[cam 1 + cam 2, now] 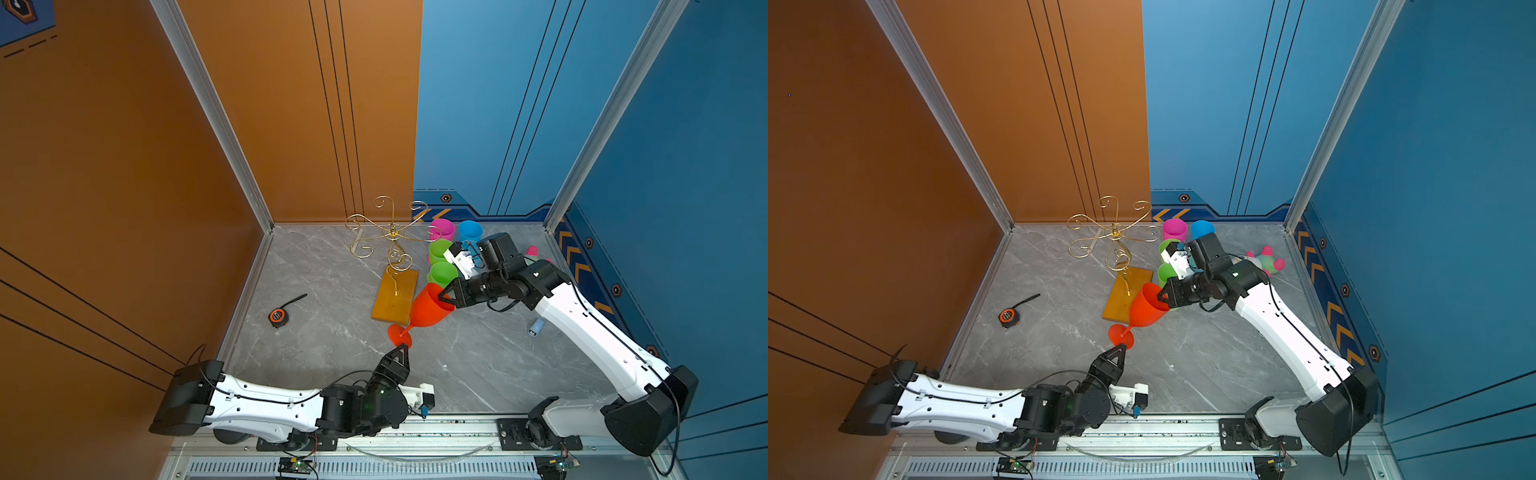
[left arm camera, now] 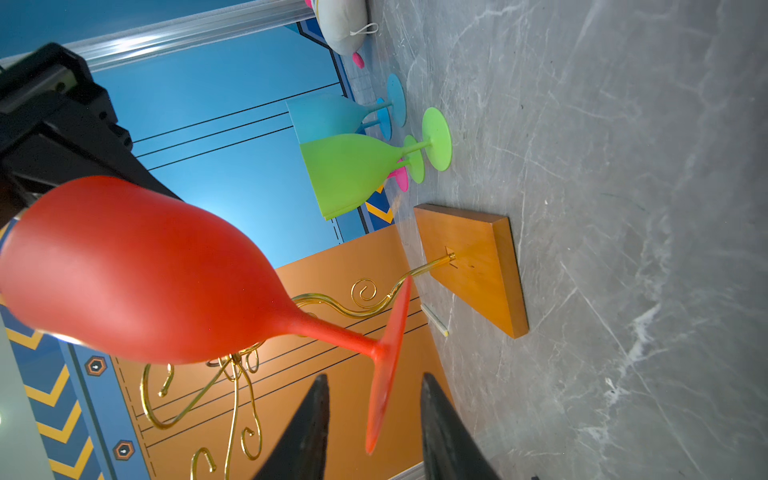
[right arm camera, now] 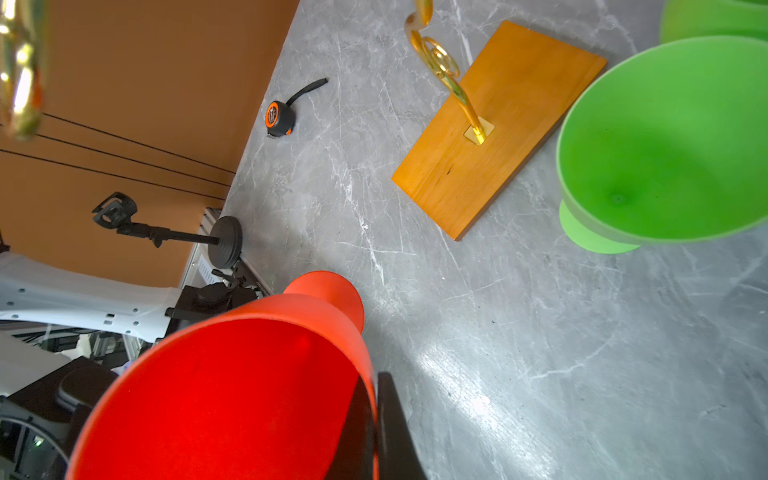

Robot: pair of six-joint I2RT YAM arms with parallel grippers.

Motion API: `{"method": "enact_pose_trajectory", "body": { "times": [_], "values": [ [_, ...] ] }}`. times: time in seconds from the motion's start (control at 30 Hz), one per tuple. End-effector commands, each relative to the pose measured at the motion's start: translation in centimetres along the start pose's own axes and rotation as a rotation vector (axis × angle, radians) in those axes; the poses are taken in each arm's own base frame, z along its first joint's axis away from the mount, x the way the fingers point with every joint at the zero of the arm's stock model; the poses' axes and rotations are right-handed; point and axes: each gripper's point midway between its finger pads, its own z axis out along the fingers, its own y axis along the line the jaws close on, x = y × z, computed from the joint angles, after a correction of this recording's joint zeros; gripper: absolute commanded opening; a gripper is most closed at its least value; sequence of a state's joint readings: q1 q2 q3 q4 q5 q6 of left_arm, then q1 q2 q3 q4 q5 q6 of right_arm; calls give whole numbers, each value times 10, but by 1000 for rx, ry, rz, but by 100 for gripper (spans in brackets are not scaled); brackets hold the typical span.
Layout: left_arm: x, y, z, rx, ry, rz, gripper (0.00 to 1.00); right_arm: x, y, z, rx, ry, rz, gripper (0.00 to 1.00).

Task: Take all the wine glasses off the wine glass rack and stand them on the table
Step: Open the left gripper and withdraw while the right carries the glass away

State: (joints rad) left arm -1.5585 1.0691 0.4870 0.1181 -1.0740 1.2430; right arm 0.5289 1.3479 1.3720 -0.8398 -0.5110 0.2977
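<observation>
An orange-red wine glass hangs tilted over the table, clear of the wine glass rack. The rack's gold wire arms are bare above its wooden base. My right gripper is shut on the glass rim, one finger inside the bowl and one outside. My left gripper stands open, its fingers either side of the glass foot with gaps on both sides.
Two green glasses, a pink one and two blue ones stand close behind my right wrist. A tape measure lies at the left, a plush toy at the back right, a small blue cylinder by the right arm.
</observation>
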Motion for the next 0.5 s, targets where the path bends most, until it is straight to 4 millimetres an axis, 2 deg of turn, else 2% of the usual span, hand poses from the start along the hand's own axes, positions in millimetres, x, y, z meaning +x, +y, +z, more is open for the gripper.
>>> {"method": "enact_pose_trajectory", "body": {
  "times": [0.0, 0.13, 0.3, 0.47],
  "values": [
    [-1, 11, 0, -23, 20, -164, 42, -3, -17, -17, 128, -49, -33, 1],
    [3, 29, -1, -64, 57, -399, 49, 1, -37, -26, 243, -57, -47, 1],
    [13, 40, 0, -105, 92, -660, 64, 9, -63, -36, 373, -41, -53, 1],
    [36, 45, 0, -159, 154, -886, 83, 16, -96, -51, 540, -39, -41, 1]
  ]
}}
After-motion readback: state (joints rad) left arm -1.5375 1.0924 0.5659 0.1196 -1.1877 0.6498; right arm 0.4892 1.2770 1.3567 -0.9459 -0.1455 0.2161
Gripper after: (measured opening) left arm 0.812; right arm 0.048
